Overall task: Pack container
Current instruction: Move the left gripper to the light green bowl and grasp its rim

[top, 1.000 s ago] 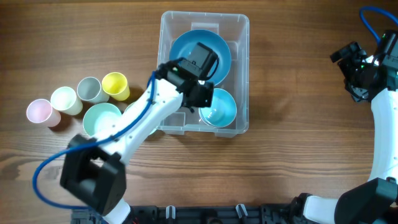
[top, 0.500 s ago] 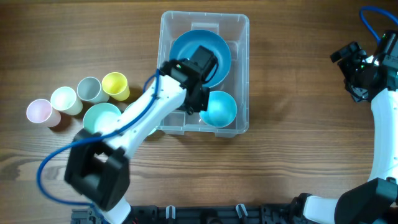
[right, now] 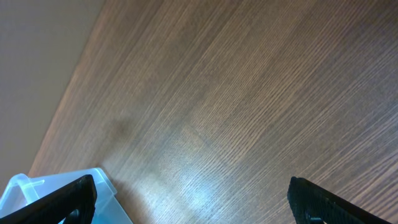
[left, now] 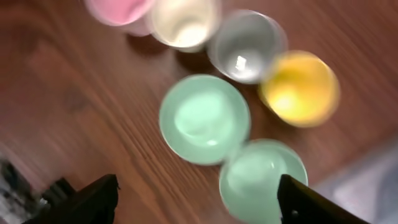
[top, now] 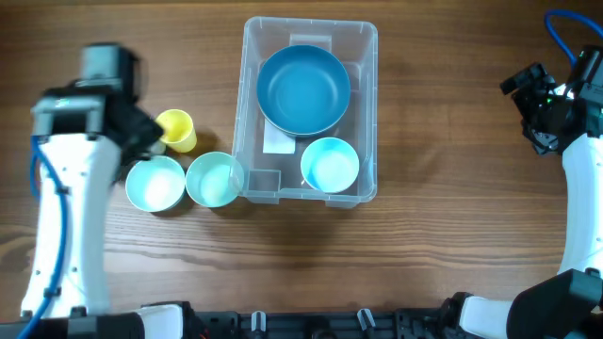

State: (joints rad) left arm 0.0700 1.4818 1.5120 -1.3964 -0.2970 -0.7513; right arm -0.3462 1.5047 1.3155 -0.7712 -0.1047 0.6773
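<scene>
The clear container stands mid-table. Inside it are a large blue bowl at the far end, a small light-blue bowl upright at the near right, and a white label on the base. My left gripper is open and empty, hovering left of the container over a row of cups and two mint bowls. It is also seen from above. My right gripper is open and empty above bare wood at the far right, with the container's corner at its left finger.
Pink, cream, grey and yellow cups stand in a row left of the container. The two mint bowls sit just in front of them, the right one touching the container's wall.
My left gripper opened, left the small light-blue bowl in the container and swung out to the left over the cups. The right arm has not moved.
</scene>
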